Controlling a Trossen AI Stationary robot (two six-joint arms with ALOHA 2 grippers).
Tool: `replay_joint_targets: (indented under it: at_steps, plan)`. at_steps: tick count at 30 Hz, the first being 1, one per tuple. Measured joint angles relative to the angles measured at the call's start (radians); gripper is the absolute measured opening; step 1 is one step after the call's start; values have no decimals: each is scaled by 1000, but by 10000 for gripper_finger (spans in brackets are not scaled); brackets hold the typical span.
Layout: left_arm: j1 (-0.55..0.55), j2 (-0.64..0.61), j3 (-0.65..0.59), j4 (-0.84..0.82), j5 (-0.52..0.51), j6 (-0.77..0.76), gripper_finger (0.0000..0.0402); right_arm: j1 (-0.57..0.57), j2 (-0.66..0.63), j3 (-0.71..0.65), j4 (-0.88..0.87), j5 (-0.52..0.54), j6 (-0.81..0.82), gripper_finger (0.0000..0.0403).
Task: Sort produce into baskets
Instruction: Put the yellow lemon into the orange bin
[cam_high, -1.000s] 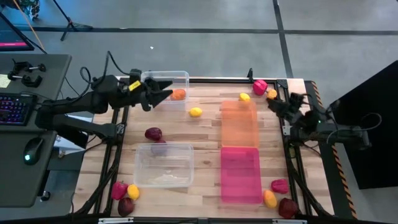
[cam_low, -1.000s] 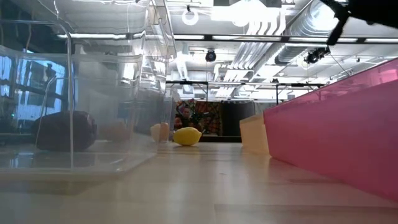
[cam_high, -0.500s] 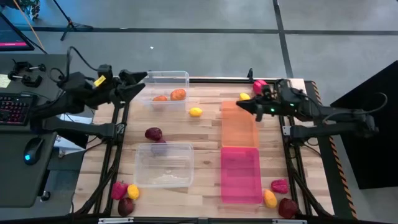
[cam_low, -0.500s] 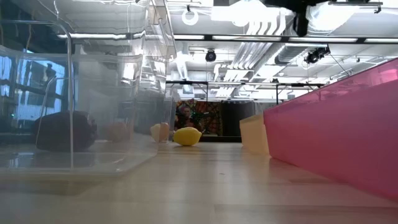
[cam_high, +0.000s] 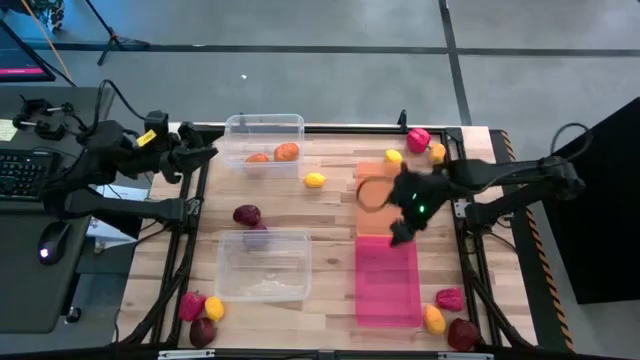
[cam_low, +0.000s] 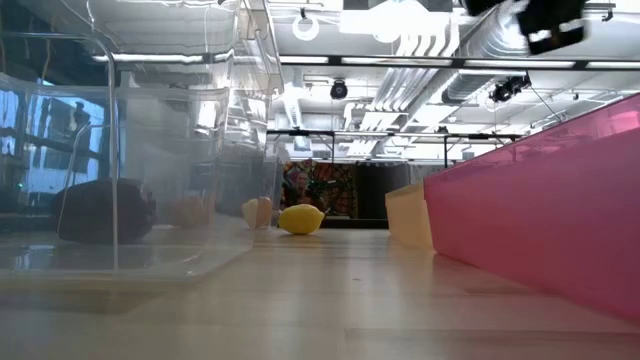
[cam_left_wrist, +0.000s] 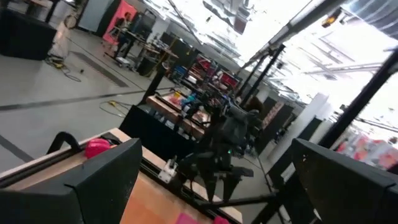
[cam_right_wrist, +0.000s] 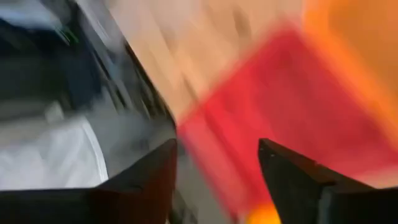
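Note:
My right gripper (cam_high: 402, 225) hangs open over the seam between the orange basket (cam_high: 384, 205) and the pink basket (cam_high: 387, 285), tipped down, with nothing between its fingers (cam_right_wrist: 217, 149). At the table's far left edge my left gripper (cam_high: 205, 155) waits open and empty. Two orange pieces (cam_high: 287, 152) lie in the far clear basket (cam_high: 265, 125). The near clear basket (cam_high: 264, 265) holds no produce. A yellow piece (cam_high: 315, 180) and a maroon piece (cam_high: 246, 215) rest on the table between the baskets.
A yellow (cam_high: 393, 156), a pink-red (cam_high: 418, 139) and an orange piece (cam_high: 437, 151) sit at the far right corner. Three pieces lie near the front left corner (cam_high: 203, 318) and three near the front right (cam_high: 450, 315). A desk with a keyboard (cam_high: 25, 175) stands left of the table.
My right gripper has swung from the far right corner toward the table's middle, out over the orange basket, and tipped downward. My left gripper has drawn back from the far clear basket toward the table's left edge. No produce has moved.

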Motion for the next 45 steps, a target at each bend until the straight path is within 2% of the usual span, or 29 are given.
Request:
replay_joint_targets:
  at_steps: [4,6,10,18,29,36,45]
  plan:
    - [0,-21,0,-41,6,10,397,140,68,19,-106,-122,98,273]
    - [0,-32,0,-55,8,11,397,216,93,13,-125,-146,141,290]
    - [0,-42,0,-65,8,7,397,362,147,12,-142,-138,207,313]
    - [0,-41,0,-66,3,-6,397,578,272,11,-133,-17,320,321]
    - [0,-41,0,-55,-24,-78,397,763,431,11,-59,16,556,321]
    - [0,-41,0,-55,-28,-103,397,819,468,10,31,71,783,321]
    - [0,-41,0,-55,-42,-112,397,832,552,10,52,98,821,321]
